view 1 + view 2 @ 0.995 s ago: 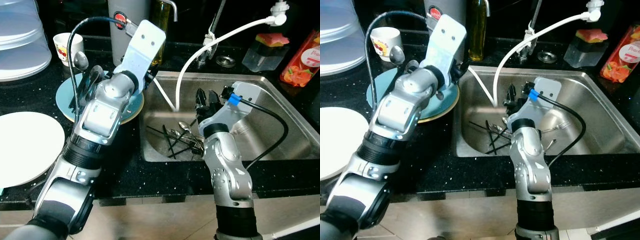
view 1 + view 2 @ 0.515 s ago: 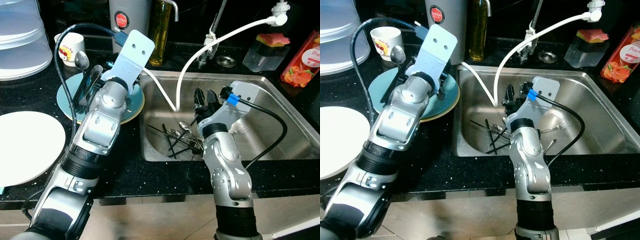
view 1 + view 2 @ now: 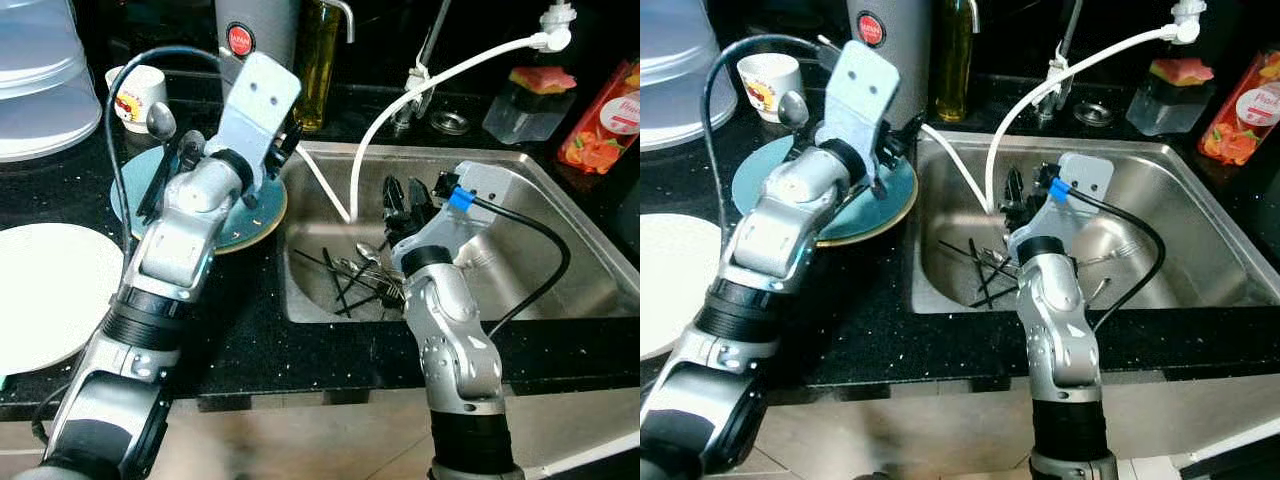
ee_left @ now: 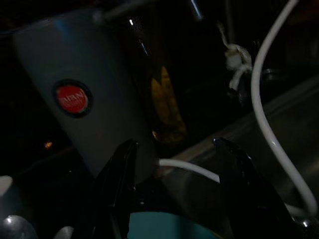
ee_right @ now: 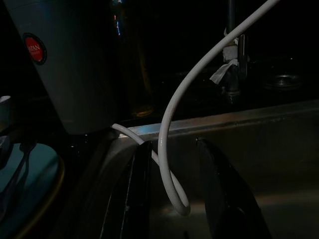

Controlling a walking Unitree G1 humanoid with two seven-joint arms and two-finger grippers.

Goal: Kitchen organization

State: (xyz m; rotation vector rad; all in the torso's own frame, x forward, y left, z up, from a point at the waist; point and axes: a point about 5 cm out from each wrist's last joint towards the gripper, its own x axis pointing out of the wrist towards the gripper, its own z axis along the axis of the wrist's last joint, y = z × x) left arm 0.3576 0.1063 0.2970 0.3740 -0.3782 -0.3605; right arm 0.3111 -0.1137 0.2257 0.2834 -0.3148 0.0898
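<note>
A teal plate [image 3: 245, 215] lies on the black counter left of the steel sink [image 3: 560, 240]. Spoons and dark utensils [image 3: 165, 150] rest on its far left side. My left gripper [image 4: 174, 199] hovers over the plate's far right rim, next to the sink's edge. It is open and empty, pointing at an oil bottle [image 4: 79, 99]. More cutlery [image 3: 360, 275], with black chopsticks and spoons, lies at the sink's bottom. Over that cutlery my right gripper [image 3: 405, 195] hangs open above the sink, and a white hose [image 5: 169, 164] runs just beyond its fingers.
A large white plate [image 3: 40, 300] sits at the near left of the counter, with a clear domed lid [image 3: 40, 80] behind it. A small cup [image 3: 135, 95], an oil bottle [image 3: 315, 50], the tap [image 3: 430, 50], a sponge box [image 3: 525, 95] and a red packet [image 3: 600, 130] line the back.
My left forearm and wrist have swung left and turned, so the gripper now points at the oil bottle from over the plate's rim. The right arm has hardly moved.
</note>
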